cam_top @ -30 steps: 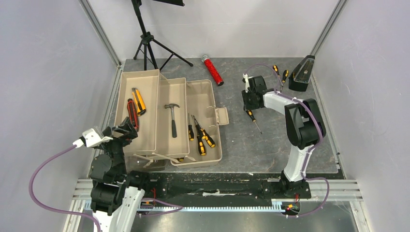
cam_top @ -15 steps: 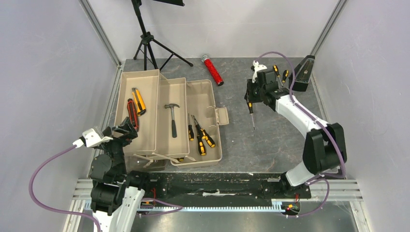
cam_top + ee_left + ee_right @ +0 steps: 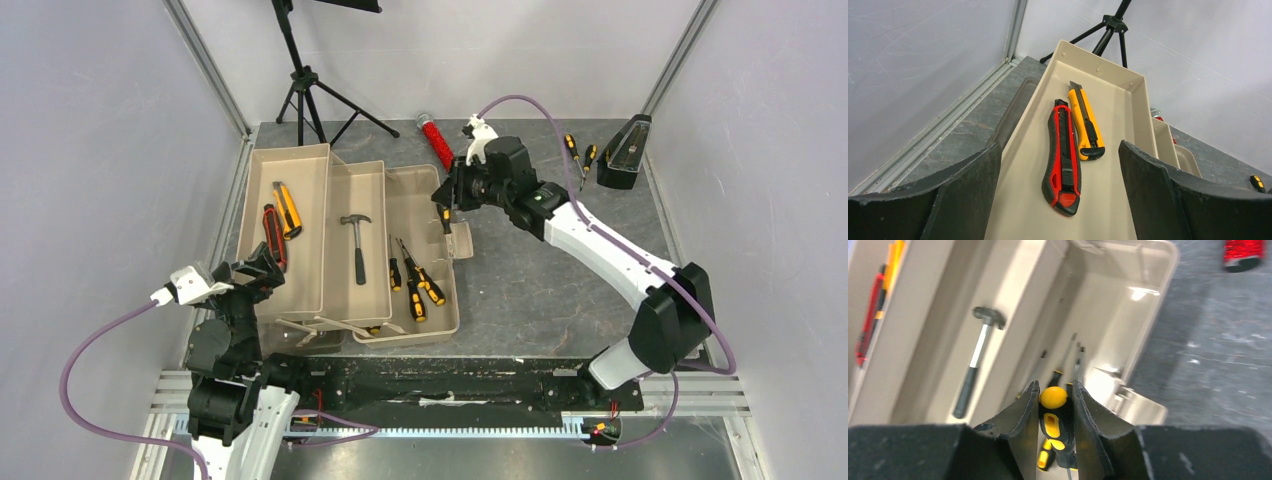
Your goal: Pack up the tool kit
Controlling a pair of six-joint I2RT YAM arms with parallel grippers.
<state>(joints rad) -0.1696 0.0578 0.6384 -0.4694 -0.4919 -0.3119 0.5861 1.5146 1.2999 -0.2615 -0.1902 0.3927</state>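
Nearest us, the left end effector [image 3: 258, 270] hangs wide and empty at the near end of the toolbox's [image 3: 452, 300] left tray, where a red knife [image 3: 272, 240] and an orange knife [image 3: 287, 208] lie side by side. A hammer [image 3: 357, 245] sits in the middle tray, and the packed screwdrivers [image 3: 415, 285] lie in the base. Above the base's right rim, the right end effector [image 3: 1054, 390] is clamped on a screwdriver [image 3: 1054, 407] by its handle. We judge it should clear the latch, then come down low and lengthwise beside the others before letting go. Beyond, two loose screwdrivers [image 3: 578, 152] lie on the dark grey worktop [image 3: 560, 260] near a metronome [image 3: 622, 152] and a red cylinder [image 3: 440, 148]. A tripod [image 3: 305, 95] stands against pale walls.
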